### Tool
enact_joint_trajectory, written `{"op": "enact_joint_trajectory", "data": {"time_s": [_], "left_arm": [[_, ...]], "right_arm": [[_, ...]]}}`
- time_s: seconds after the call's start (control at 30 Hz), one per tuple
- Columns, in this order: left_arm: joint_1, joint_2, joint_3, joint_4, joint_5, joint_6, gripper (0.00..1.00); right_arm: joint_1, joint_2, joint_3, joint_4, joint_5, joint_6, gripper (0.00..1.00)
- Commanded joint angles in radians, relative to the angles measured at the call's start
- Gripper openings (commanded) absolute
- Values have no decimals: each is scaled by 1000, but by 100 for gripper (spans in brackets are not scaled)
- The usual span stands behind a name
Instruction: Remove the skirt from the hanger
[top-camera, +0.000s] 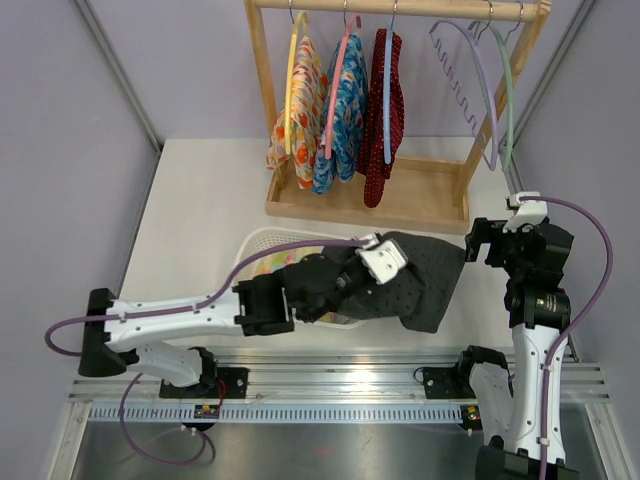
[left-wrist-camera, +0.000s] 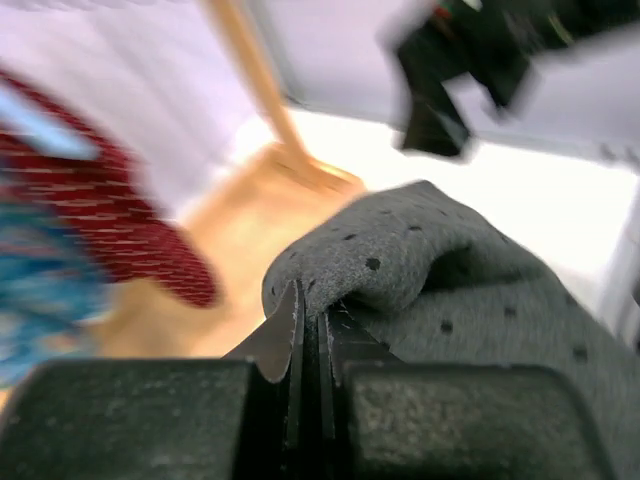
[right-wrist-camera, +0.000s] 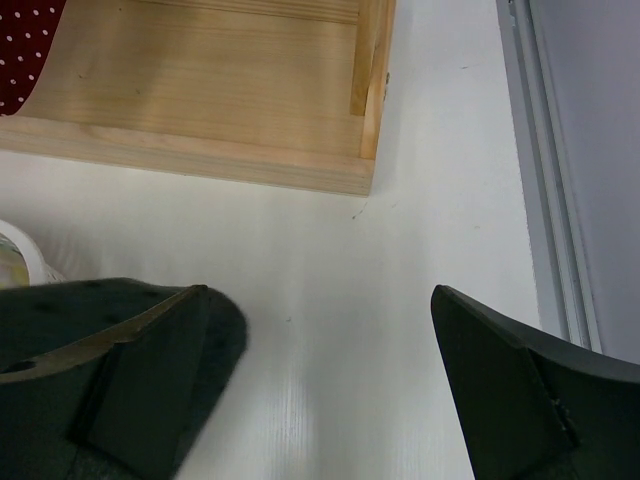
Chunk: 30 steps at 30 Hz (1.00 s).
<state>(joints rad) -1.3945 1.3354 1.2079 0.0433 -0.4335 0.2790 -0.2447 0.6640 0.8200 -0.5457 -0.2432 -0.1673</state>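
Table (top-camera: 200, 220): one grey skirt (top-camera: 425, 275), three hung garments (top-camera: 340, 110), two bare hangers (top-camera: 489, 110).

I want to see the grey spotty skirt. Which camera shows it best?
The top camera shows most of the skirt. The left wrist camera shows the pinched fold and a broad part beside it; the right wrist camera, little or none.

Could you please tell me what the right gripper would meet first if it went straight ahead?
The right gripper would probably meet the bare white table, short of the wooden rack base; depth is unclear.
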Motion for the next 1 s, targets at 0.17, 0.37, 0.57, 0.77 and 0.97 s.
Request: {"op": "enact_joint_trajectory", "data": {"time_s": [0.17,0.37,0.57,0.77,0.97], "left_arm": [[14,-162,174,-66,-352,131,0],[28,-249,157,-129,-442,118,0],[37,-353,134,-300,-488,-116,0],[46,-447,169,-541,-540,-424,0],[48,-507,205,-772,-666,-665,0]], "right_arm": [[-15,-3,-1,47,31,11,100],[-19,-3,-4,50,33,9,99],[-22,-3,-4,52,35,8,99],[-25,2,-5,55,36,9,99],[-30,2,-5,56,35,9,100]]}}
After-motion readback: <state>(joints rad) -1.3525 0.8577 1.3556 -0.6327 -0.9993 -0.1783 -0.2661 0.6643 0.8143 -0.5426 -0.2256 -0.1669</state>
